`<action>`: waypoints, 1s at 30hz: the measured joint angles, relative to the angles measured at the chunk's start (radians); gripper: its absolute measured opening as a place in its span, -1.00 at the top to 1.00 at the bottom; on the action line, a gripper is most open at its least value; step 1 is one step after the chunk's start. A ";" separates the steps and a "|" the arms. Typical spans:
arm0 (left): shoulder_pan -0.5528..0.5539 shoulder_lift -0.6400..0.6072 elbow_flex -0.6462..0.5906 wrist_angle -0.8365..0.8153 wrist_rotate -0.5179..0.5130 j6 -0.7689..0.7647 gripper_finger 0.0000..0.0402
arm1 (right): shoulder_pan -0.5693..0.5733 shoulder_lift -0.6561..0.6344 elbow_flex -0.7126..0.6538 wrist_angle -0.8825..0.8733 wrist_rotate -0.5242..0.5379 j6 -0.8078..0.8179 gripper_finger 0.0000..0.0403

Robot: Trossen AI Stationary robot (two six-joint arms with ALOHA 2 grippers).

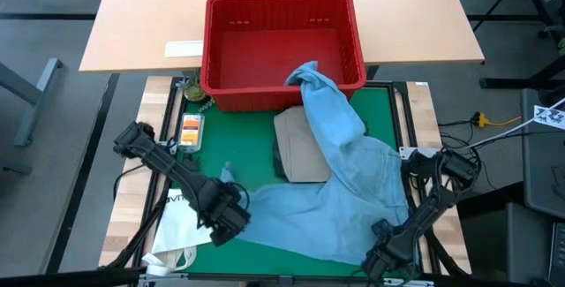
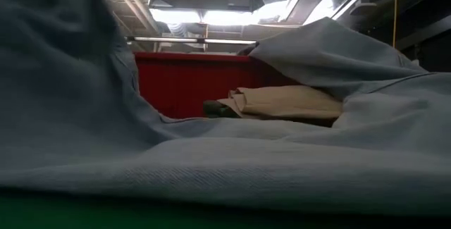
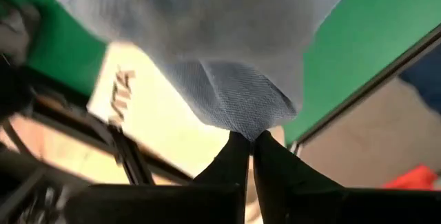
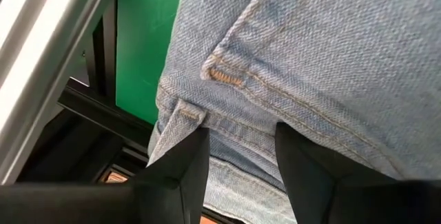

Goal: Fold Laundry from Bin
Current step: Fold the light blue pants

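Lying spread across the green mat (image 1: pixel 247 128), with one leg draped up over the front rim of the red bin (image 1: pixel 282 44) and the rest fanned out toward the near edge: light blue denim jeans (image 1: pixel 340 194). Seen from the table-level camera as broad grey-blue folds filling most of the frame, the red crate wall showing behind them.

Pinched shut on a peak of the jeans fabric near the left front of the mat: left gripper (image 1: pixel 231 221). From its own wrist camera, both dark fingers (image 3: pixel 231 158) pressed together with a small tuft of denim caught at the tips. Beneath and beside it, a white paper bag (image 1: pixel 172 225) with dark lettering, lying half off the mat's left edge.

Open over the waistband hem at the right front corner of the mat: right gripper (image 1: pixel 388 243). In its wrist camera, two dark fingers (image 4: pixel 186 165) standing apart with the thick stitched denim edge between them, a bar tack and a belt loop visible just above.

Resting on the mat just in front of the bin, partly covered by the jeans leg: a folded khaki-tan garment (image 1: pixel 300 150), with a dark garment (image 1: pixel 277 159) peeking out along its left side. Near the mat's far left corner, a small orange-and-white packet (image 1: pixel 191 130).
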 joint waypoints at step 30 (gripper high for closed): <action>-0.054 0.000 -0.122 0.105 0.012 0.122 0.39 | 0.008 0.000 0.001 -0.002 0.001 0.030 0.18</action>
